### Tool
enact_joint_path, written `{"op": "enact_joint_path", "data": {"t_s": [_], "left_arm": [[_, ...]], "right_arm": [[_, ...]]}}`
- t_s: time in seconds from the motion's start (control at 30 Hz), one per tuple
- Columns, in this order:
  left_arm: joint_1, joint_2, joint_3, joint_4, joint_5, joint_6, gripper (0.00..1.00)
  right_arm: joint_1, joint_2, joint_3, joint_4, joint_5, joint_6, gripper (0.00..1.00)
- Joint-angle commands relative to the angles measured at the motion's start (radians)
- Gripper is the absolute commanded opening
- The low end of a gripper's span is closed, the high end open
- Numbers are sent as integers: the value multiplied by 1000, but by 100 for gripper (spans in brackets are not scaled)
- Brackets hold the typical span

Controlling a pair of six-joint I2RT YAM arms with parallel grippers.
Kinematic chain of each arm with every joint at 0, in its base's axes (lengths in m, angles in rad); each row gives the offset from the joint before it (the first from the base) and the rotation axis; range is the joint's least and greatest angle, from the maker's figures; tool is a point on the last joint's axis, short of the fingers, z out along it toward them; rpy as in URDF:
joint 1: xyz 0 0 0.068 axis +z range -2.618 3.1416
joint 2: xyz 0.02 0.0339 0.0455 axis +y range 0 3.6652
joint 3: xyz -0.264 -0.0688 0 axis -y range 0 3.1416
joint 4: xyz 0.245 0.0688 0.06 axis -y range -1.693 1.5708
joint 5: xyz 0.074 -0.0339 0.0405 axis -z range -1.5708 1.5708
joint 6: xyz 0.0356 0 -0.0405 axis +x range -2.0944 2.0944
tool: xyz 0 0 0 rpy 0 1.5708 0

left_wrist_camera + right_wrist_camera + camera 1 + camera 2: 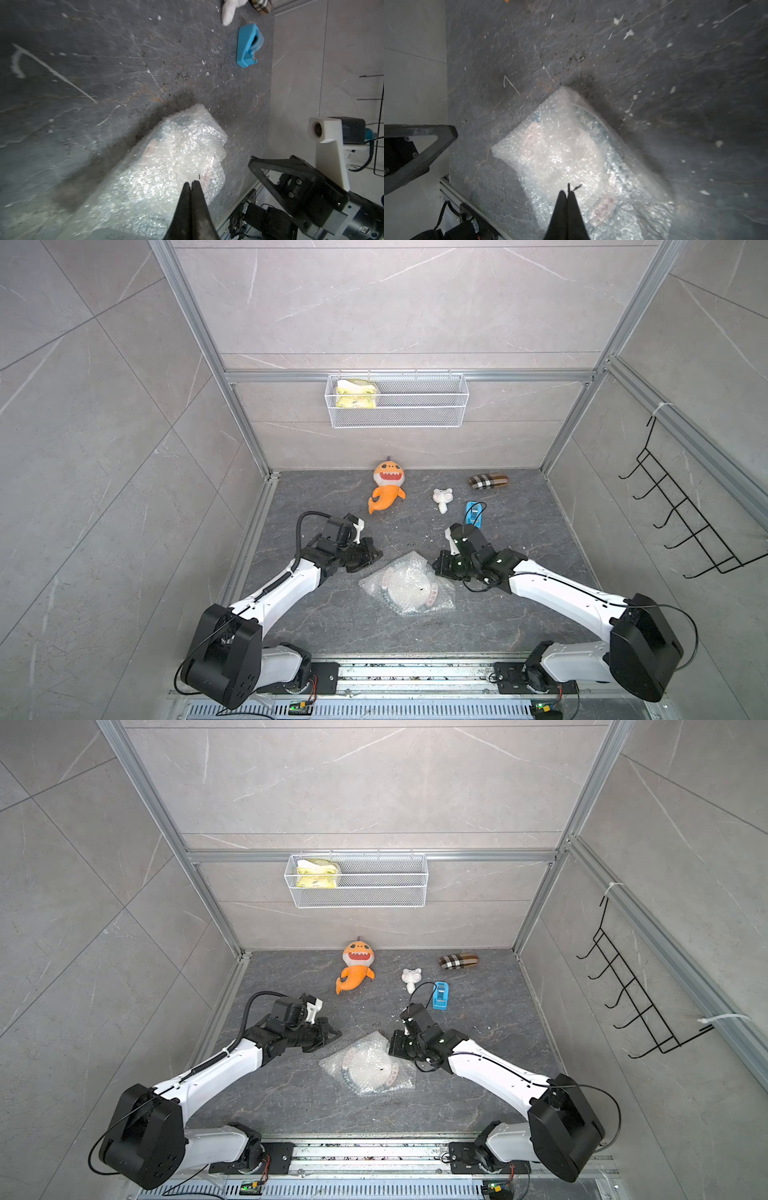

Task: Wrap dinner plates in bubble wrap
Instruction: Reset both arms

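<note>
The bubble wrap [415, 568] [365, 1042] lies folded into a crinkly bundle on the dark floor between my two arms. The dinner plate [405, 593] [365, 1073] shows dimly through it, a white centre with a dark rim and a reddish patch. My left gripper [376, 556] [336, 1036] hovers just left of the bundle, shut and empty. My right gripper [436, 564] [392, 1046] sits at the bundle's right edge, also shut on nothing. In the wrist views each gripper [191, 182] [567, 192] points over the bubble wrap [166, 166] [560, 155], jaws pressed together.
Behind the bundle lie an orange shark plush [386, 487], a small white toy [441, 497], a blue tape dispenser [473, 514] and a plaid case [488, 482]. A wire basket [397, 414] hangs on the back wall, a black hook rack [685, 522] on the right wall.
</note>
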Motion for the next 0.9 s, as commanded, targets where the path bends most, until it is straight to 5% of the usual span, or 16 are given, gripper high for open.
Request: {"op": "enact_joint_path", "data": {"t_s": [0.0, 0.07, 0.23, 0.3, 0.33, 0.4, 0.6, 0.87], "left_arm": [[96, -66, 19, -145, -121, 135, 0], [157, -101, 25, -183, -228, 202, 2], [300, -207, -40, -129, -525, 325, 36], [318, -249, -90, -74, -690, 356, 65], [327, -265, -123, -32, -751, 383, 70], [334, -291, -187, 55, -825, 415, 78], [335, -306, -407, 486, -875, 496, 81], [335, -76, -519, 932, -768, 622, 84]], "right_arm": [[-103, -36, 18, -73, 51, -141, 4], [-179, -41, 17, -77, 120, -218, 23], [-309, -66, -38, 24, 408, -403, 78], [-347, -82, -98, 132, 482, -466, 96], [-364, -89, -132, 186, 509, -487, 100], [-398, -101, -194, 281, 535, -519, 100], [-469, -130, -395, 559, 545, -520, 100], [-473, -156, -620, 1050, 451, -635, 100]]}}
